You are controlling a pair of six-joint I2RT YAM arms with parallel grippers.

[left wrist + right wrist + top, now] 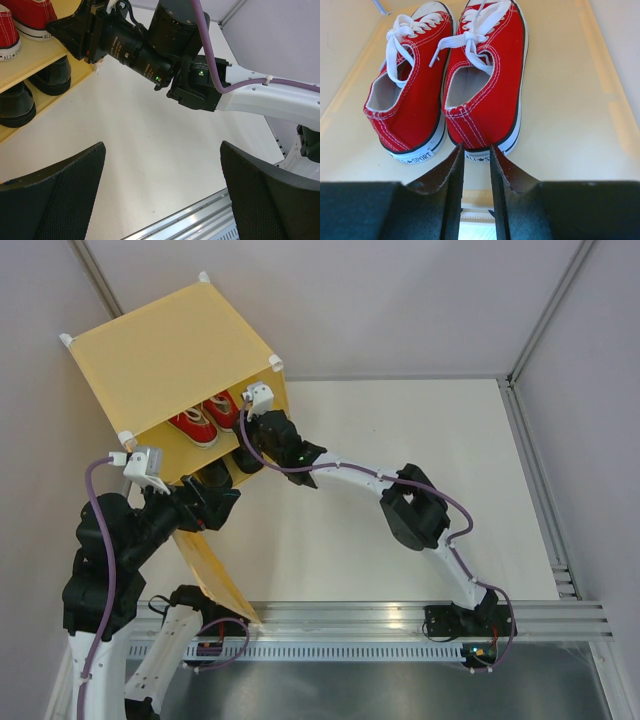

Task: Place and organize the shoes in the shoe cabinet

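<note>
Checking the shoe cabinet (165, 350): it stands at the far left of the desk (420, 460), turned at an angle, its open front facing near and right. Its door (215, 575) is swung open and slopes down toward the near edge.

Red sneakers (487, 85): both sit side by side on the inner shelf (560, 125), toes pointing into the cabinet, heels toward the opening, laces tied. They are touching or nearly so along their inner sides.

Black loafers (52, 77): both are on the cabinet floor under the shelf, side by side, seen in the left wrist view.

Right tool (476, 150): at the cabinet mouth at shelf height, just behind the heel of the right-hand sneaker. Fingers stand a narrow gap apart with nothing between them. Cannot tell whether the tips touch the heel's white sole.

Left tool (162, 147): hangs over bare desk just near and left of the cabinet front, beside the open door. Fingers spread wide, gripping nothing.
</note>
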